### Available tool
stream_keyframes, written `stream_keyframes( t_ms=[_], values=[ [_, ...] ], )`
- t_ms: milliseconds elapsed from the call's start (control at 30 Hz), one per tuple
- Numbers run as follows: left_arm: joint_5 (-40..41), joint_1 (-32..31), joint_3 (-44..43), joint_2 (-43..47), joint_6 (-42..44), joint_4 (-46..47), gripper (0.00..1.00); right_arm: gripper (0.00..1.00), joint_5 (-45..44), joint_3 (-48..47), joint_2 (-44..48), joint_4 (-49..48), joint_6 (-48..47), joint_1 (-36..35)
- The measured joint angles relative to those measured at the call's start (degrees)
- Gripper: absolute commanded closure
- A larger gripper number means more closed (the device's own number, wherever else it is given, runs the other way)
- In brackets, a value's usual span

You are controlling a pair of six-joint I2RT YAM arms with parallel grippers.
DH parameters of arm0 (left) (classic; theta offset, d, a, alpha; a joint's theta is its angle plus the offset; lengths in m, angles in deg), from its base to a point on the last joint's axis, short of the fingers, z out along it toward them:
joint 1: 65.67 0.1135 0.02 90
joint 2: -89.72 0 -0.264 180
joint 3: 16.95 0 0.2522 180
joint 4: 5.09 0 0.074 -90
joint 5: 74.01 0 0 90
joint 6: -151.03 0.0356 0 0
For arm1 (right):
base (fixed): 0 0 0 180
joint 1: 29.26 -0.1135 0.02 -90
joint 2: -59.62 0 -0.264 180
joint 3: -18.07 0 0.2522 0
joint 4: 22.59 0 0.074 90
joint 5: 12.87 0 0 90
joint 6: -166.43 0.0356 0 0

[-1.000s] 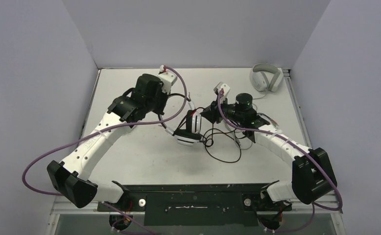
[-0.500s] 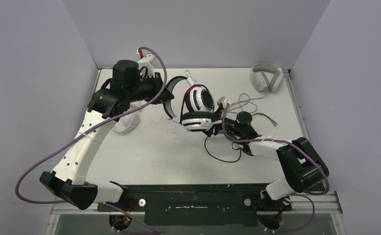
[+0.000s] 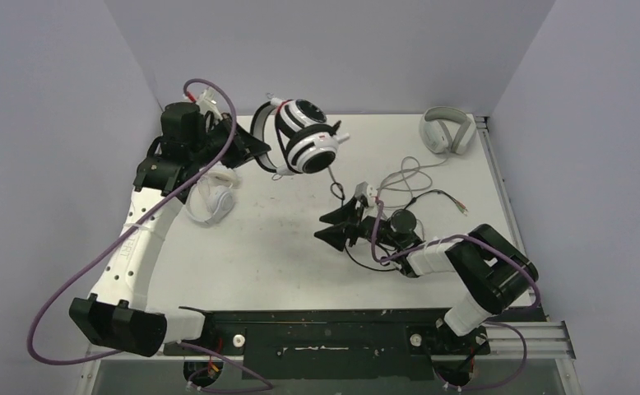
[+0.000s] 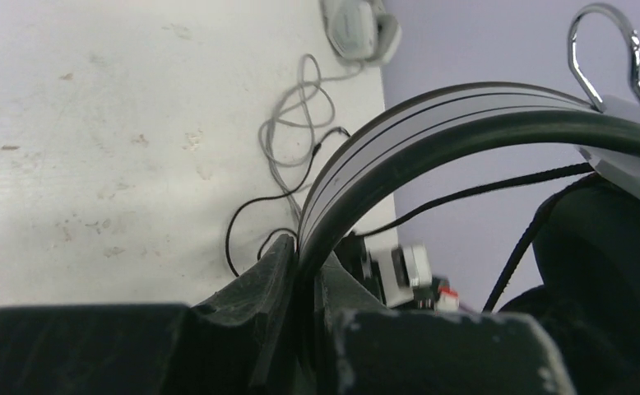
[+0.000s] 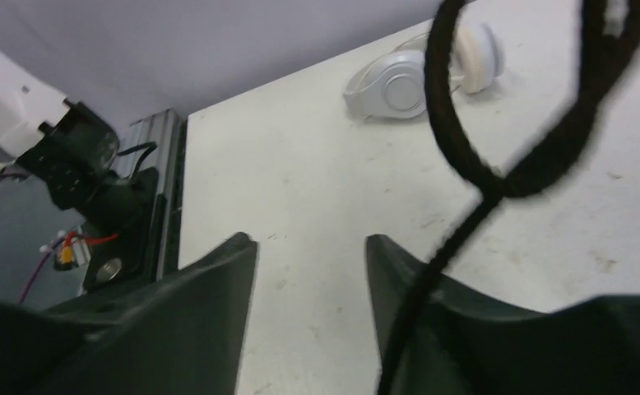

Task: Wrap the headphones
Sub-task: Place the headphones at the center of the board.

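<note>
Two wired sets were to be seen on the left half of the pale, scuffed tabletop [image 3: 251,263]. The larger black-and-white headset [image 3: 304,141] with striped earcups was held clear of the surface at the rear left. Its curved black headband was pinched edge-on between the pressed-together fingers of the left gripper [image 4: 303,263]. The small all-white on-ear pair [image 3: 210,200] was lying on the table beneath that arm, untouched. A light grey over-ear pair [image 3: 447,132] with its long grey lead [image 3: 407,174] was set in the far right corner (no part of the job, it was judged).

From the raised earcups the thin black cable [image 5: 498,189] was hung steeply toward the middle of the table, where its slack was pooled in loose loops. The right gripper [image 3: 321,227] was held well above the table, pointed left, its jaws spread with nothing clamped. In the right wrist view the cable was seen crossing close in front of one finger, though whether it ran between the two could not be told.

The coming move was judged to turn on that hanging run. Its long axis was slanted from the headset, up at the rear left, down to the right gripper, which was much the nearer of the two. The cable would need to be caught there and carried round the headband, which was not yet wound.
</note>
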Motion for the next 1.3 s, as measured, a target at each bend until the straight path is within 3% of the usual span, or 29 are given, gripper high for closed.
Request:
stream_keyframes(
  t_ms=[100, 167, 300, 533, 767, 1067, 1300],
  values=[
    [0.96, 5.38, 7.50, 1.09, -5.09, 5.03, 1.00, 0.76, -0.52, 3.98, 1.42, -0.20, 0.07, -5.01],
    [2.69, 7.15, 11.06, 0.98, -7.56, 6.67, 1.00, 0.84, -1.16, 5.25, 2.78, 0.48, 0.04, -7.89],
    [7.74, 7.34, 14.12, 0.61, -10.16, 6.21, 1.00, 0.78, -3.13, 6.25, 7.02, 3.67, -0.09, -12.66],
    [19.12, 5.77, 23.15, 0.70, -15.06, 7.54, 1.00, 0.77, -9.38, 6.21, 14.99, 20.94, -0.83, -13.97],
    [33.48, -5.38, 35.47, -4.50, -19.04, 7.15, 1.00, 0.83, -11.72, 8.37, 16.61, 29.46, -0.17, -13.97],
    [41.72, -7.30, 39.67, -10.95, -23.85, 10.86, 1.00, 0.81, -15.58, 6.49, 17.86, 45.81, -2.14, -13.97],
    [42.23, -7.17, 39.93, -15.61, -28.61, 13.31, 1.00, 0.82, -15.13, 2.38, 17.46, 56.28, -4.61, -13.97]
  ],
)
